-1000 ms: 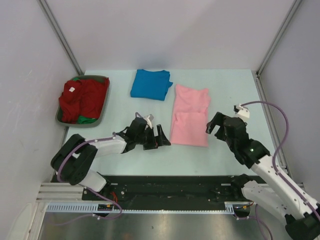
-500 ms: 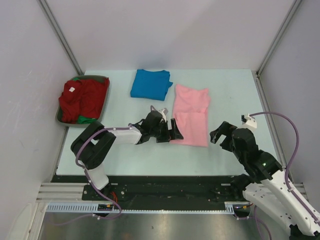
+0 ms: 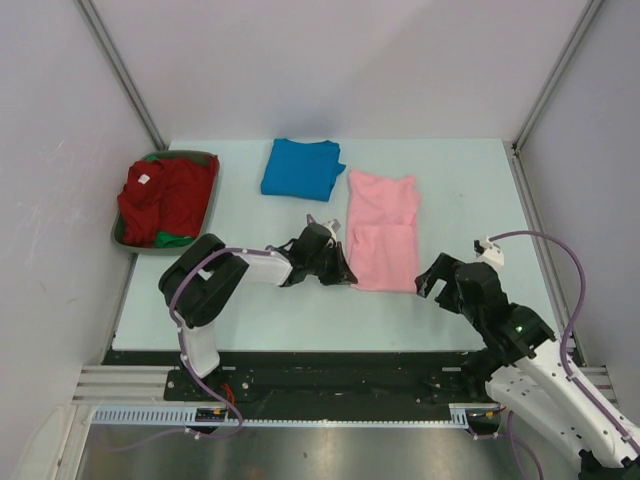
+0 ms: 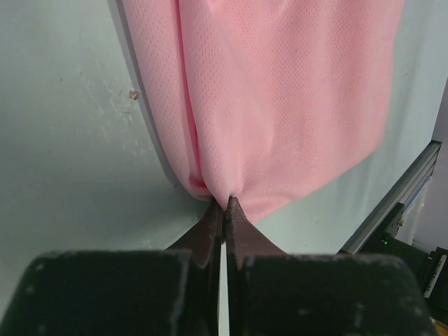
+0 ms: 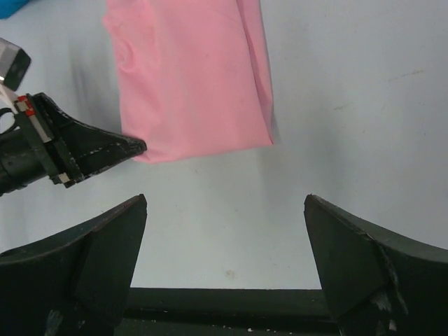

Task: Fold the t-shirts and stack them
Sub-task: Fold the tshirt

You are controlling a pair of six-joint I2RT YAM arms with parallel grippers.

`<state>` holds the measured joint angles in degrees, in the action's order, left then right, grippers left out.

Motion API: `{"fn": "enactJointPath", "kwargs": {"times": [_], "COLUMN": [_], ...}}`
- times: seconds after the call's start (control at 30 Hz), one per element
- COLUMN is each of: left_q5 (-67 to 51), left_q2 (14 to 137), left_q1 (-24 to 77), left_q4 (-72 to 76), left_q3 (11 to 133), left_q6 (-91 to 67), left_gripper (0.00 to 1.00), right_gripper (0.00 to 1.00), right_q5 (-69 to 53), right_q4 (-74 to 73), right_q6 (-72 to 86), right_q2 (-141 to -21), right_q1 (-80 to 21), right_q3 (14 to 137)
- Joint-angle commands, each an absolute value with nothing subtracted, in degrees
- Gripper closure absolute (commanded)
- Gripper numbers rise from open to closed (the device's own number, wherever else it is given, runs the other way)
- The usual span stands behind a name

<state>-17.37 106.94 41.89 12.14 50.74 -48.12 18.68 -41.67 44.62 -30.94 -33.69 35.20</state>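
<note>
The left end effector (image 4: 225, 201) is pinching the pink t-shirt (image 4: 280, 91) by its near corner, jaws clamped on the hem at their tips. The right end effector (image 5: 224, 199) is hanging spread wide and empty, with the other near corner just ahead. Likely a fold is beginning; next, that corner needs gripping. Bare counter (image 3: 450, 190) is lying open to its right.

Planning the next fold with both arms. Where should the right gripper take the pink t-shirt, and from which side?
Its near right corner, approached low from the near edge. The pink t-shirt lies flat, the left gripper pinches the near left corner, and the open right gripper faces that free corner.
</note>
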Motion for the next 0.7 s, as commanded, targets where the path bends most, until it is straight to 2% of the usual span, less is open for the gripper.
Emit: {"fn": "enactJointPath", "kwargs": {"times": [0.0, 0.17, 0.47, 0.57, 0.67], "left_q5": [-13.71, -13.97, -15.91, -16.44, -16.87], "left_q2": [109.08, 105.91, 103.36, 103.97, 104.41], "left_q1": [42.71, 42.63, 43.59, 43.68, 43.68], "left_q4": [3.95, 5.18, 9.75, 11.60, 12.74], "left_q3": [47.38, 44.13, 39.03, 37.97, 37.27], "left_q6": [-46.67, -47.19, -48.43, -48.86, -49.30], "left_gripper": [1.00, 1.00, 1.00, 1.00, 1.00], "right_gripper": [0.00, 0.04, 0.16, 0.22, 0.37], "right_q5": [17.84, 15.21, 11.78, 10.72, 9.32], "right_q4": [-37.46, -29.99, -16.71, -13.89, -11.00], "right_q6": [47.10, 48.25, 49.57, 50.71, 51.41], "right_q2": [-33.22, -39.80, -45.88, -47.46, -48.78], "right_q1": [-34.01, -33.14, -30.94, -30.50, -29.97], "right_q3": [32.27, 27.78, 20.40, 18.38, 16.97]}}
